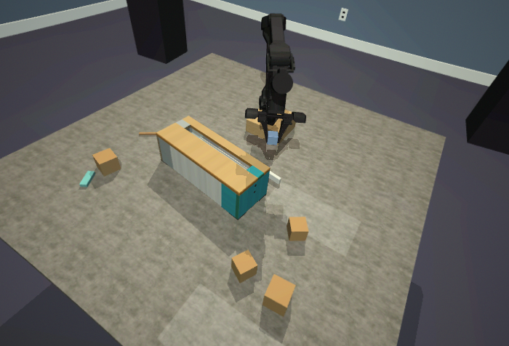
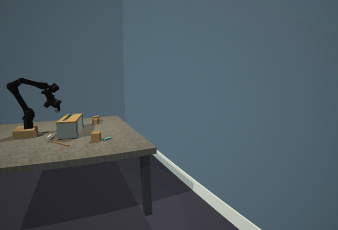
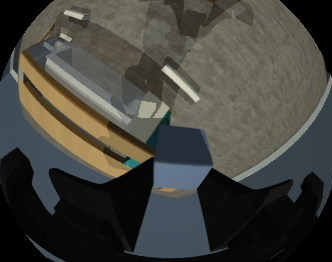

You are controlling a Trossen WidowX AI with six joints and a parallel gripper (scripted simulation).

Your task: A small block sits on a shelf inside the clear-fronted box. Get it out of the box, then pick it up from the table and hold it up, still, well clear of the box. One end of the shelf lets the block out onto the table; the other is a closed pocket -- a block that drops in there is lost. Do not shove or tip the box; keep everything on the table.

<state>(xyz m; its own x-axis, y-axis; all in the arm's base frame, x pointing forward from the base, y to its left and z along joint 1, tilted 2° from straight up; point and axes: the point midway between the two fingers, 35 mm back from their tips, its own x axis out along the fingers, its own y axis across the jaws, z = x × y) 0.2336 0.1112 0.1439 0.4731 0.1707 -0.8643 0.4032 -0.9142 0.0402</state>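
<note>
A small blue block (image 1: 272,137) (image 2: 56,110) (image 3: 183,157) is held between the fingertips of my gripper (image 1: 273,136) (image 2: 57,109) (image 3: 175,164), which is shut on it. Block and gripper are in the air, higher than the box top in the exterior view. The box (image 1: 197,153) (image 2: 67,130) (image 3: 87,122) stands upright on the table (image 1: 361,161) (image 2: 122,142) (image 3: 262,95), with a wooden top, a long slot in it and a teal end. In the top view the block is on the arm-base side of the box, apart from it.
A white bar (image 1: 275,177) (image 3: 181,83) lies by the box's teal end. Orange cubes (image 1: 297,228) (image 1: 244,265) (image 1: 279,294) lie beyond that end. Another orange cube (image 1: 107,161) (image 2: 95,136) lies near a small teal bar (image 1: 86,178) (image 2: 106,138). A thin orange stick (image 1: 147,134) (image 2: 60,143) lies at the box's other end.
</note>
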